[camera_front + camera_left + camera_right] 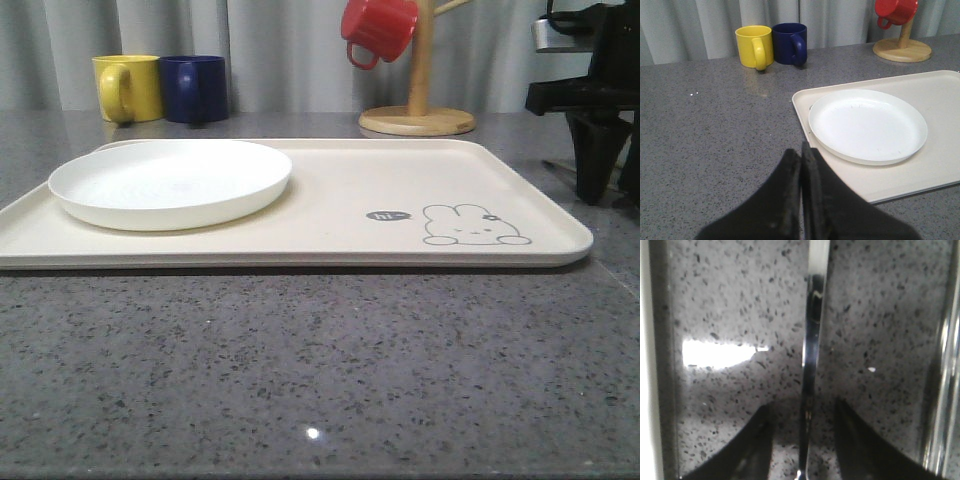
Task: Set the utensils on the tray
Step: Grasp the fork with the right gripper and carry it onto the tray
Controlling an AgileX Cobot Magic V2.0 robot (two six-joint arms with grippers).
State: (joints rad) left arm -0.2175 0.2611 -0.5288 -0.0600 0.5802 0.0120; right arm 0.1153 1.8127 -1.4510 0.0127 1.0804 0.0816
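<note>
Straddling a slim utensil (810,365) on the countertop (740,300), right end effector (802,440) (open), left end effector (801,190) closed, empty.

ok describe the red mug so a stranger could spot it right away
Start at the cream tray, then look behind its far right part to the wooden mug tree. The red mug hangs from it, while the yellow mug and blue mug stand on the counter.

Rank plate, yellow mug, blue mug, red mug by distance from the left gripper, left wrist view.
From the left gripper, shut:
1. White plate, on the tray, closest.
2. Yellow mug, far edge of counter.
3. Blue mug, beside the yellow one.
4. Red mug, hanging on the wooden stand.
</note>
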